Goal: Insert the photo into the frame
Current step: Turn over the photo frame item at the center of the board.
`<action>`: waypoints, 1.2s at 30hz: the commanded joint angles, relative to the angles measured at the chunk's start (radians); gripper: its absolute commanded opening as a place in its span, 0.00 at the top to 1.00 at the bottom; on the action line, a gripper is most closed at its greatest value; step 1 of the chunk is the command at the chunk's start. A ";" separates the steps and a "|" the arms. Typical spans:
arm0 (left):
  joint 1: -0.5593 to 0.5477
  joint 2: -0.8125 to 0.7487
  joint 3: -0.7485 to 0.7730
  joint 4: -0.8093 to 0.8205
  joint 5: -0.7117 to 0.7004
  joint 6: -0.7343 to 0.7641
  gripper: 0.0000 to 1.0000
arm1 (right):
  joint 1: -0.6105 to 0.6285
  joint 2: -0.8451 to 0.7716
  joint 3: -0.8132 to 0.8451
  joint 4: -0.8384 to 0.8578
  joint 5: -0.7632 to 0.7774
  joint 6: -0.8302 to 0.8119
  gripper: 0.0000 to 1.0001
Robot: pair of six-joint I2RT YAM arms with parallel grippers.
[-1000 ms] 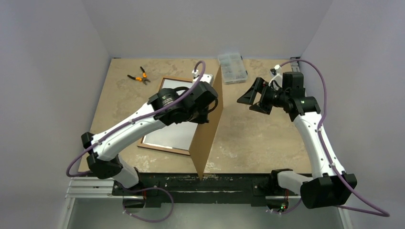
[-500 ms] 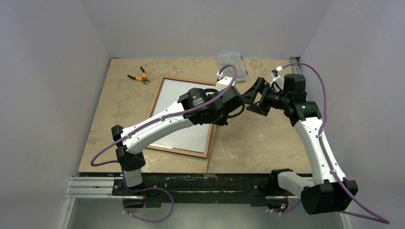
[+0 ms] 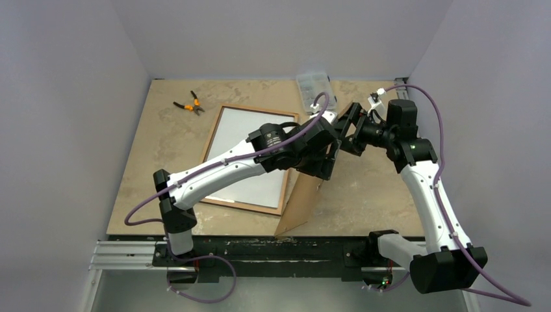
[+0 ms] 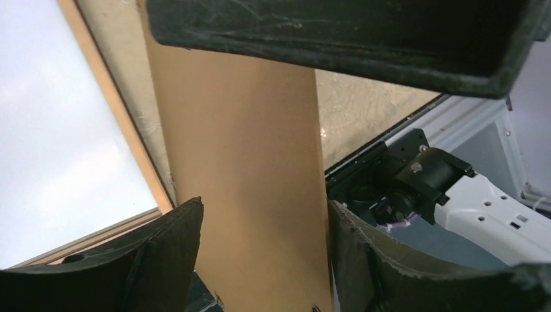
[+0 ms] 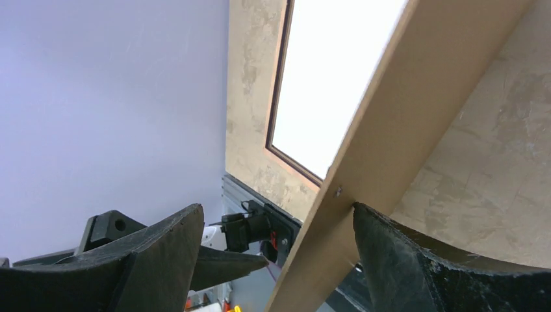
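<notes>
In the top view, one frame (image 3: 237,206) is lying flat on the worktop (image 3: 370,188), wood-brown face up. The one photo (image 3: 230,130) is lying inside it, showing only plain white; its picture side is hidden, and the left arm is crossing over its middle. One brown board (image 3: 300,203) is leaning tilted just right of the frame, its top hidden under the left wrist. The left claw (image 3: 328,156) is mostly covered by its own wrist; the right claw (image 3: 347,127) is hanging close beside it. One pair of orange pliers (image 3: 188,104) and one clear box (image 3: 316,91) are lying at the far edge.

In the left wrist view, the left claw (image 4: 263,214) is standing spread, gripping nothing, with the board (image 4: 240,162) showing beyond the gap. A dark shape along the top is cut off and hard to identify. The frame's rail (image 4: 123,123) and the white photo (image 4: 58,130) are filling the left side.

In the right wrist view, the right claw (image 5: 276,214) is gaping wide, with the board's edge (image 5: 390,110) slanting between the fingers. Whether it is touching the right-hand finger is unclear.
</notes>
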 commanded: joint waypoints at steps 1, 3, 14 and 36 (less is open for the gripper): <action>-0.001 -0.084 -0.048 0.139 0.098 0.034 0.32 | 0.004 -0.019 0.039 -0.040 -0.016 -0.017 0.17; 0.005 -0.097 -0.065 0.163 0.114 0.029 0.31 | 0.006 -0.015 0.063 -0.094 0.018 -0.053 0.18; 0.067 -0.343 -0.384 0.451 0.186 -0.040 0.27 | 0.039 -0.005 0.099 -0.224 0.075 -0.128 0.46; 0.374 -0.524 -0.765 0.003 -0.206 -0.099 0.26 | 0.094 0.103 0.387 -0.493 0.339 -0.284 1.00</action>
